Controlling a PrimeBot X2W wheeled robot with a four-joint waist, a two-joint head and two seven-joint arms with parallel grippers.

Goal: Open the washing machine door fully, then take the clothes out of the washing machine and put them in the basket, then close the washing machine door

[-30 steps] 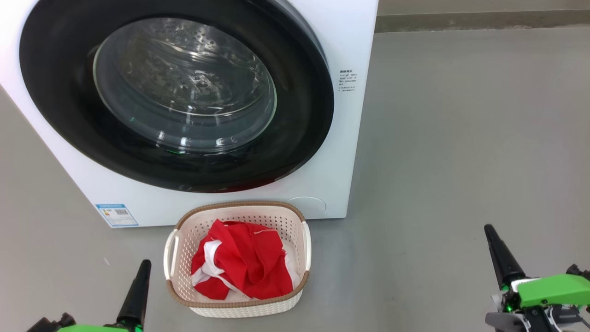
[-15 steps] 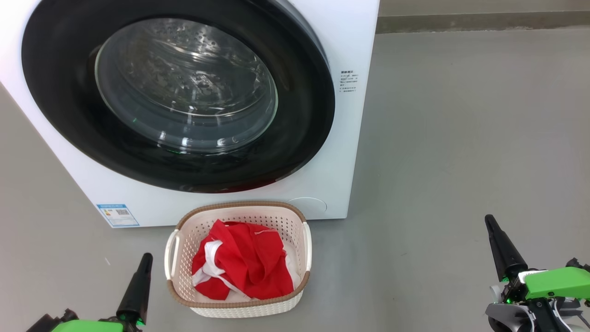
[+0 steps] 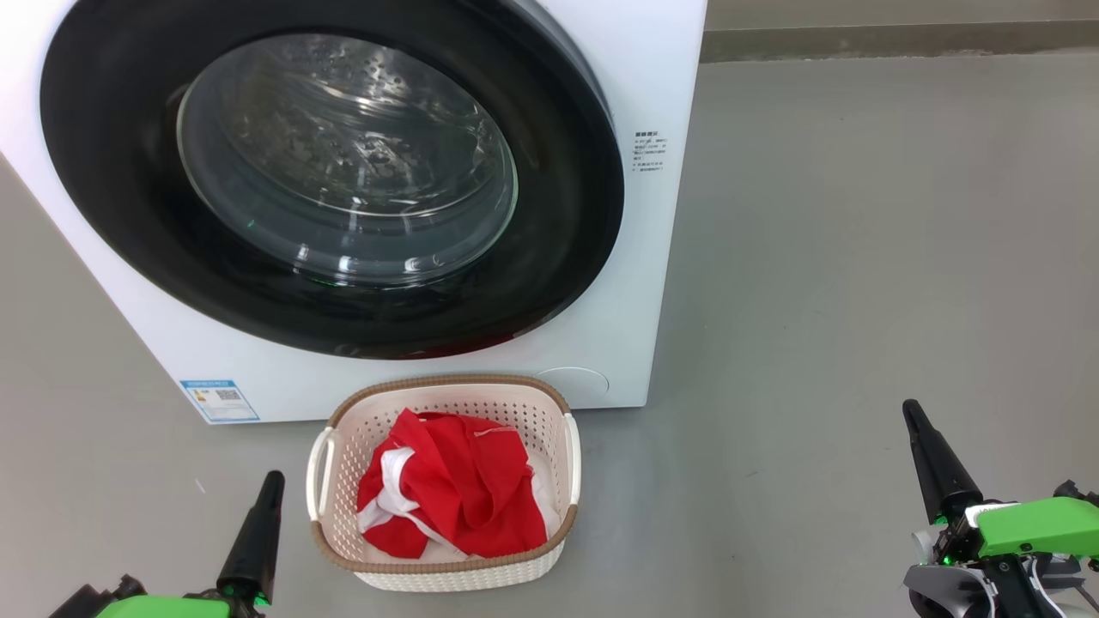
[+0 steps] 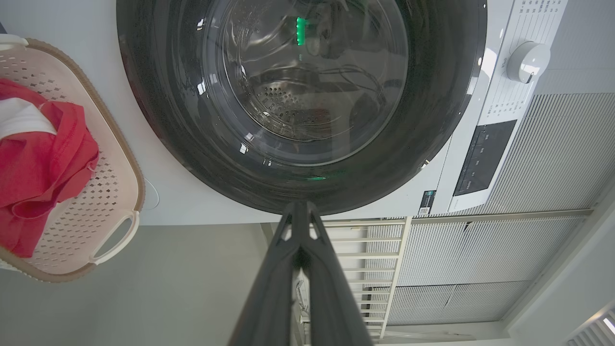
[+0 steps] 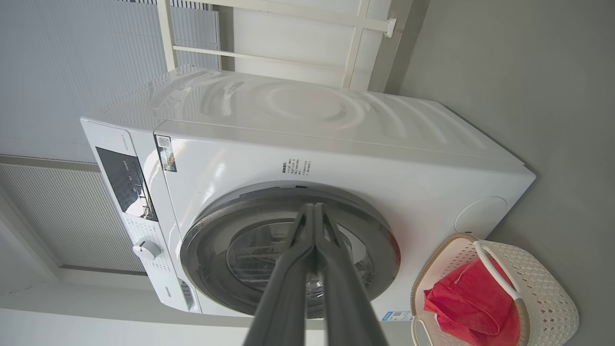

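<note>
Head view: left tool (image 3: 273, 476) near basket (image 3: 446, 379), right tool (image 3: 908, 406) well apart; both closed, empty.

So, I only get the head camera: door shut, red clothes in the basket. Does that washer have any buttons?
Observer: Yes, a white dial beside a dark display panel, along its top front.
Operator: What colour is its top?
Observer: Glossy white; the washing machine's body is white.
Operator: And what's behind it?
Observer: A white railing against ribbed wall panels.
</note>
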